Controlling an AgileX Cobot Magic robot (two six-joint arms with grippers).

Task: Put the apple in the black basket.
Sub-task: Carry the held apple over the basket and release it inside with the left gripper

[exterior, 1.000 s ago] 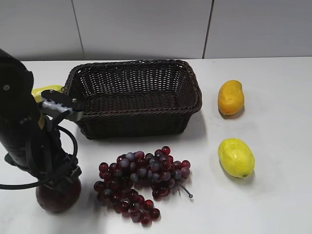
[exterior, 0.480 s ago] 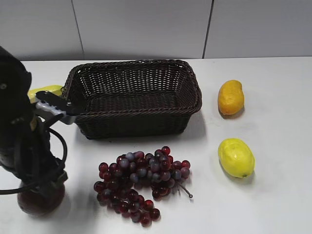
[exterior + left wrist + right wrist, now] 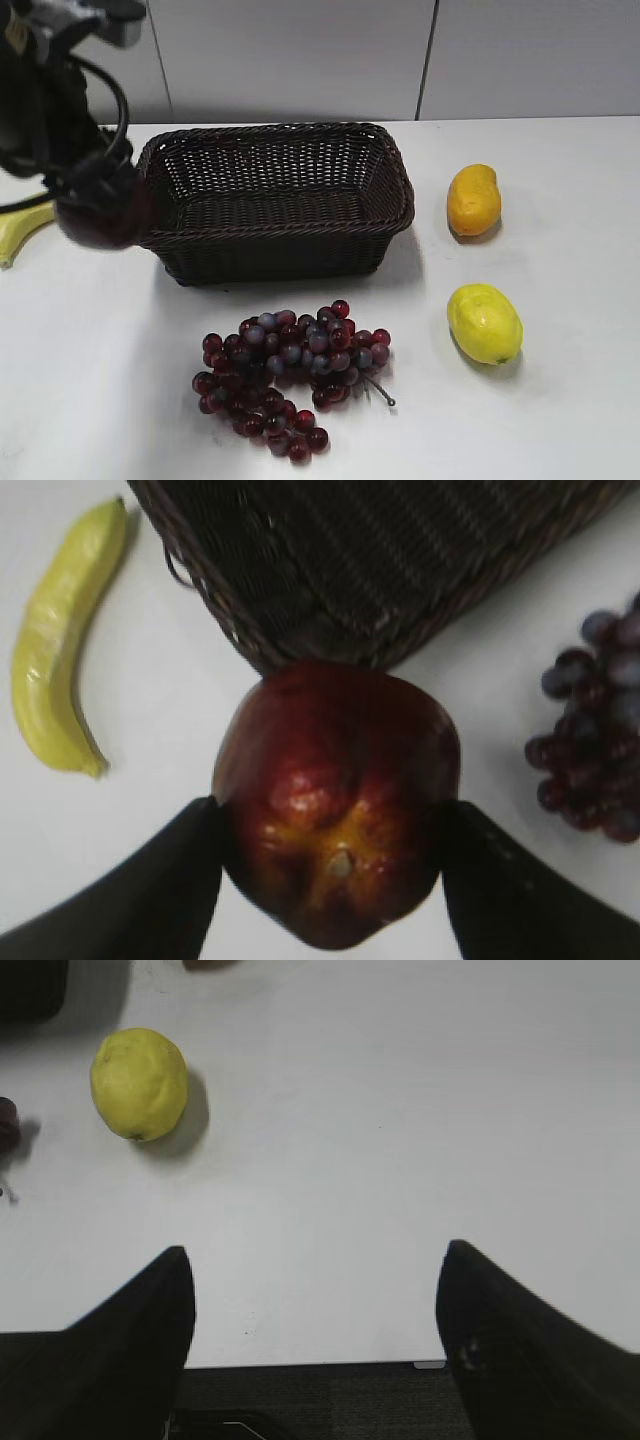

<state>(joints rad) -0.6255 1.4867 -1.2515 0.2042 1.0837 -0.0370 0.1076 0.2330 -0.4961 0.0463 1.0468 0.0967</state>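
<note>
My left gripper (image 3: 330,825) is shut on the dark red apple (image 3: 335,795), one black finger on each side. In the exterior view the apple (image 3: 100,212) hangs blurred in the air at the left, just outside the left end of the black basket (image 3: 275,140). In the left wrist view the basket's corner (image 3: 380,570) lies just beyond the apple. My right gripper (image 3: 315,1305) is open and empty over the table's front edge; it does not show in the exterior view.
A bunch of dark red grapes (image 3: 290,375) lies in front of the basket. A yellow banana (image 3: 60,660) lies left of the basket. A lemon (image 3: 484,322) and an orange-yellow mango (image 3: 473,199) lie to the right.
My left gripper has lifted the apple off the table at the front left and carried it up and back to beside the basket's left end. A different part of the banana has come into view.
</note>
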